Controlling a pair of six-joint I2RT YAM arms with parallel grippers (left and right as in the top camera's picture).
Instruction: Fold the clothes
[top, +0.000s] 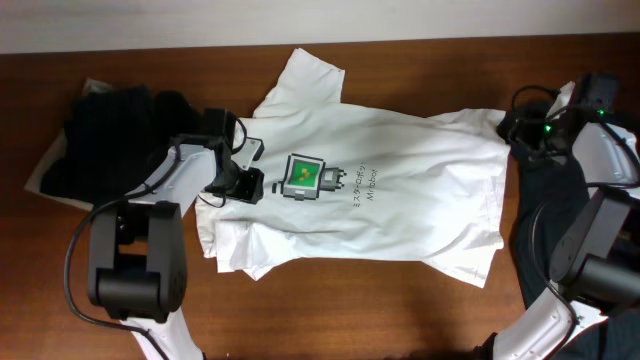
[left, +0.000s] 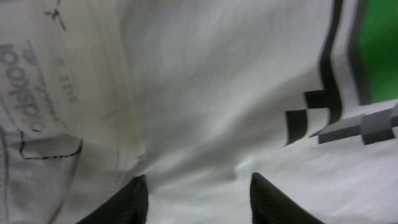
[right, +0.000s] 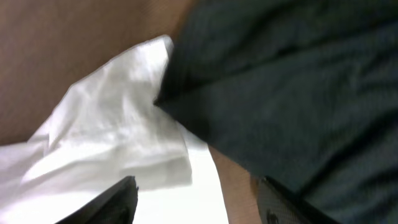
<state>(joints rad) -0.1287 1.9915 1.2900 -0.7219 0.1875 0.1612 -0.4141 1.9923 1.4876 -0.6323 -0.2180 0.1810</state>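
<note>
Black T-shirts (top: 110, 130) in a heap near the left edge of the brown wood table (top: 350, 310). Just beside the heap, the left pincer (top: 238, 186), down on the left end of the white T-shirt (top: 420, 200), close to the neck. Seen from the left wrist: two dark fingers (left: 134, 200) spread apart, soft creased white cloth under them and in the gap. No cloth is caught there.

White T-shirt in the middle of the table, laid out mostly flat. Neck toward the left edge, bottom hem toward the right edge. One short sleeve (top: 312, 70) pointing at the far edge. Other sleeve (top: 240, 250) crumpled, toward the near edge. Green-and-grey robot picture (top: 305, 178) on the chest, right next to the left pincer. Small black letters (top: 362, 187) just to the right of the picture.

Right pincer (top: 522, 128) at the far right corner of the white T-shirt, near the right edge of the table. Seen from the right wrist: fingers (right: 118, 200) spread wide, pinching nothing, with bare table and a bit of white hem between them. Black cloth (top: 545, 230) by the right edge, touching the white corner and lying over it there.
</note>
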